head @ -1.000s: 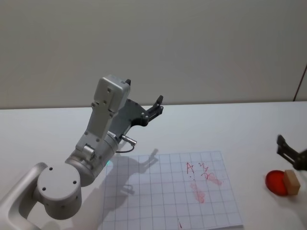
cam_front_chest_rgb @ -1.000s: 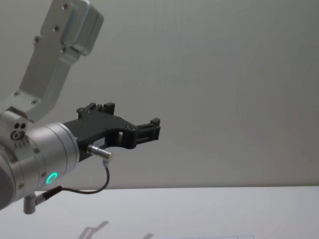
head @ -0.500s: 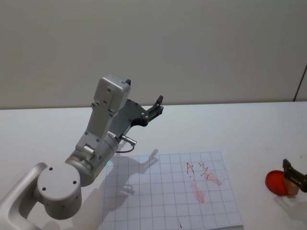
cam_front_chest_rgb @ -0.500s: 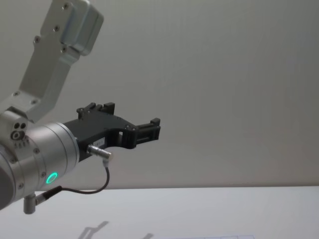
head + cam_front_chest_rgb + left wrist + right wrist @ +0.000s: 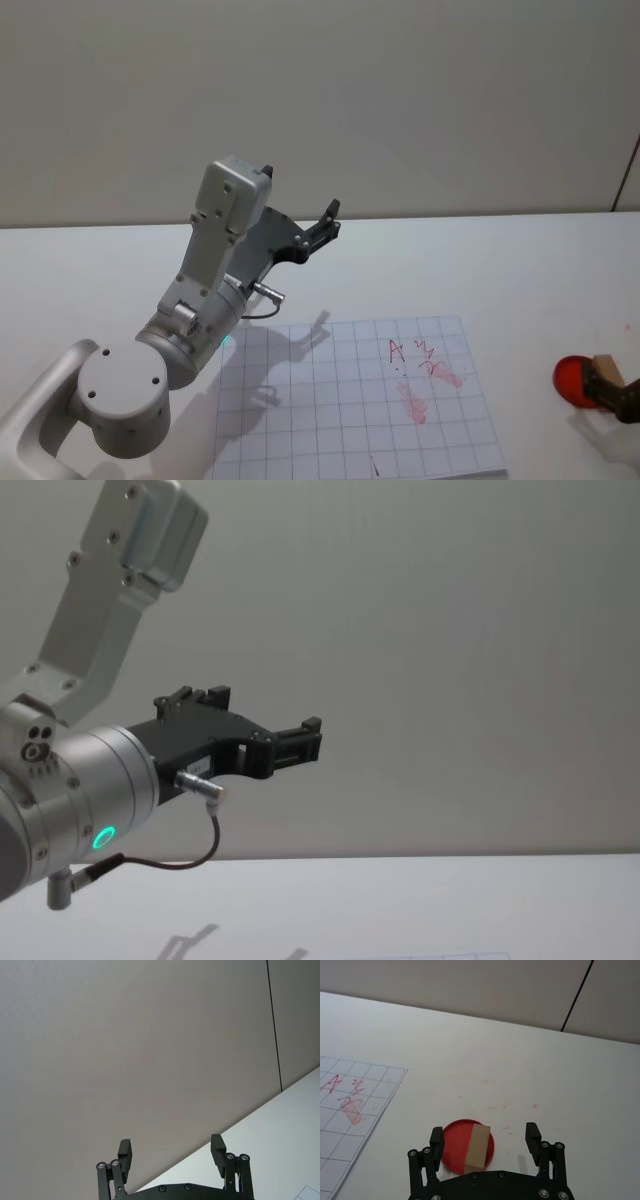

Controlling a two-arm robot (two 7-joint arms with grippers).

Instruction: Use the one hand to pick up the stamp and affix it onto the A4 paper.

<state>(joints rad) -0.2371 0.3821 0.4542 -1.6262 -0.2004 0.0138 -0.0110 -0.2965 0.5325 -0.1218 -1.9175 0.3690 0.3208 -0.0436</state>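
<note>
The tan stamp (image 5: 476, 1147) lies on a round red ink pad (image 5: 454, 1146), at the right of the table beside the A4 paper. My right gripper (image 5: 485, 1136) is open, one finger on each side of the stamp with a gap to both. In the head view this gripper (image 5: 614, 396) sits at the lower right edge and covers part of the stamp (image 5: 605, 363). The A4 paper (image 5: 360, 400) is a white gridded sheet with red marks at its right side. High above the table's left half, my left gripper (image 5: 325, 222) is open and holds nothing.
The big silver left arm (image 5: 200, 310) stands over the paper's left part and casts a shadow on it. Faint red specks dot the white table (image 5: 520, 1085) beyond the ink pad. A grey wall runs behind the table.
My right gripper has moved toward the near edge of the head view, down around the stamp on the red pad, and now hides part of it. The left arm has not moved.
</note>
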